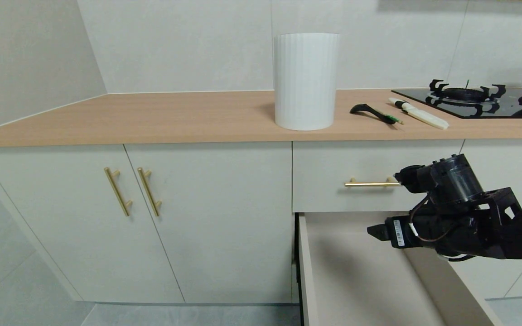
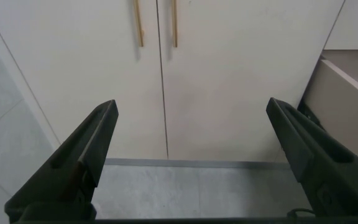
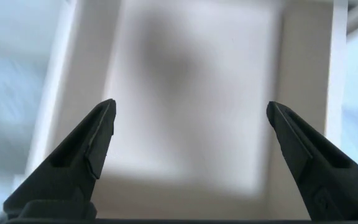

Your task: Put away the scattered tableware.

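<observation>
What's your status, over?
Left pincer open, by cabinet doors. Right pincer open over open drawer. Black spoon, white knife on countertop. White canister beside them.

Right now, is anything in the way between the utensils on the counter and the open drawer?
Nothing visible, except the right pincer above the open drawer. The black spoon and white utensil lie near the counter edge.

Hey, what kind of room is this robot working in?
Most likely a home kitchen: a gas hob set into a wooden countertop, cabinets below, and an open drawer.
</observation>
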You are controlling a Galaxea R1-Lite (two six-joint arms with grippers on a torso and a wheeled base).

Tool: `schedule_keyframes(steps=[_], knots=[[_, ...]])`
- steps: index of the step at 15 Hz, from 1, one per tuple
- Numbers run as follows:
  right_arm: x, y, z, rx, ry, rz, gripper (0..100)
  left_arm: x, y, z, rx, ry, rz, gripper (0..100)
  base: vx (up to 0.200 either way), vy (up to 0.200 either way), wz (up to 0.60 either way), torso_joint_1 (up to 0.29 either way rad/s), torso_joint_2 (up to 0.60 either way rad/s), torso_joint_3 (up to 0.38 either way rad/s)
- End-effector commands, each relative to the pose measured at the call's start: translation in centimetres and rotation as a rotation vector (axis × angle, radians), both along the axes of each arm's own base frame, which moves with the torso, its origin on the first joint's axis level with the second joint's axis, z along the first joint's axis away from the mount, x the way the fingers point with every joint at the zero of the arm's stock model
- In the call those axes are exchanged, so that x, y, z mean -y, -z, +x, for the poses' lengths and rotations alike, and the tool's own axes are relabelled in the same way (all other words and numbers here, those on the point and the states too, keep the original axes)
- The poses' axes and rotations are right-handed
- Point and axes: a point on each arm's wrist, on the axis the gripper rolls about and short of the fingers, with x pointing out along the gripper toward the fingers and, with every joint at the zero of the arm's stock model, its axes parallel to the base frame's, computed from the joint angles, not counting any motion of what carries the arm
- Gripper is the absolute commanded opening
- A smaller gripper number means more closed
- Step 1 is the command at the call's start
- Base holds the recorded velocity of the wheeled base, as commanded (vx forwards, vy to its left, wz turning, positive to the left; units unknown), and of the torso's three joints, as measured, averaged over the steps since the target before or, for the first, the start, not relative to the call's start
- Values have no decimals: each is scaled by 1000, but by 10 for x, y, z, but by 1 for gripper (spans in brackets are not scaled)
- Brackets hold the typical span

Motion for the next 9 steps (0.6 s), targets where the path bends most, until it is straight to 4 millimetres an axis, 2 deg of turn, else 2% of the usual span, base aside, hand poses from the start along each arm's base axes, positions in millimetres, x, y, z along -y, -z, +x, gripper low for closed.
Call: schedule_keyframes(steps=[1, 7, 9], knots=[[4, -1, 0, 7, 12, 1, 100, 0, 0, 0, 0, 0, 0, 100, 0, 0, 0, 0, 0, 0], [5, -3, -2, 14, 12, 0, 100, 0, 0, 0, -2, 0, 0, 100, 0, 0, 0, 0, 0, 0], [5, -4, -2, 15, 11, -1, 100, 0, 0, 0, -2, 0, 0, 100, 0, 0, 0, 49, -222, -183]])
